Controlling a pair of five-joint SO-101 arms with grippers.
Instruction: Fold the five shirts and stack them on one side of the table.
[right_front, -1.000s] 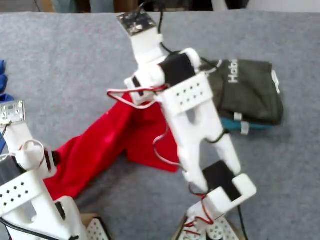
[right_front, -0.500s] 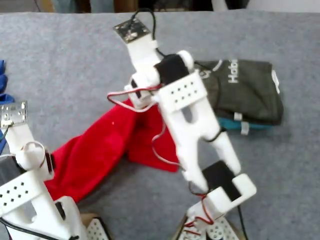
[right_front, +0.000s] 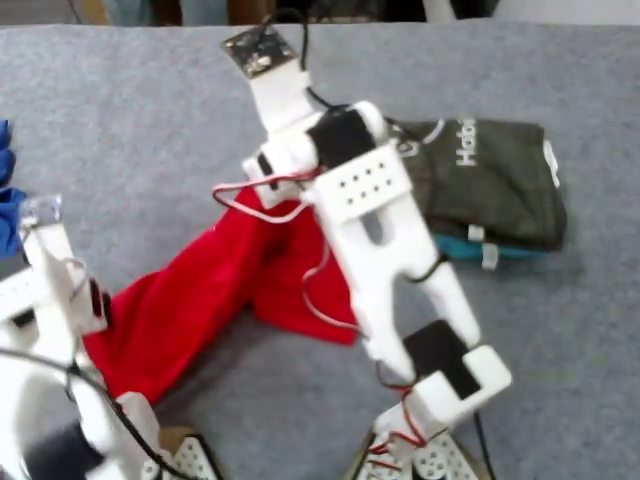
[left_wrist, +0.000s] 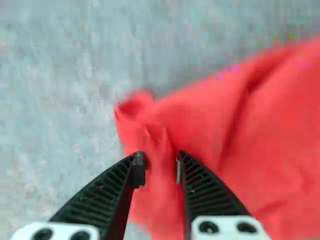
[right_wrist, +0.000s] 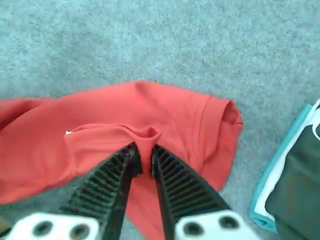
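Grey worktop (right_front: 150, 120) under both arms. Nearest me, left tool (left_wrist: 156, 167) pinches crumpled end of red shirt (right_front: 200, 300). Mid-worktop, right tool (right_wrist: 143, 160) clamps raised fold of same shirt. Beyond, I see dark folded shirt (right_front: 500, 190) stacked on teal shirt (right_front: 510, 250).

Right fingers (right_wrist: 106, 186) apparently pinch the red shirt (right_wrist: 192, 125).

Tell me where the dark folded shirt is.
In the high view the dark folded shirt lies at right, atop a teal shirt, beside the red shirt.
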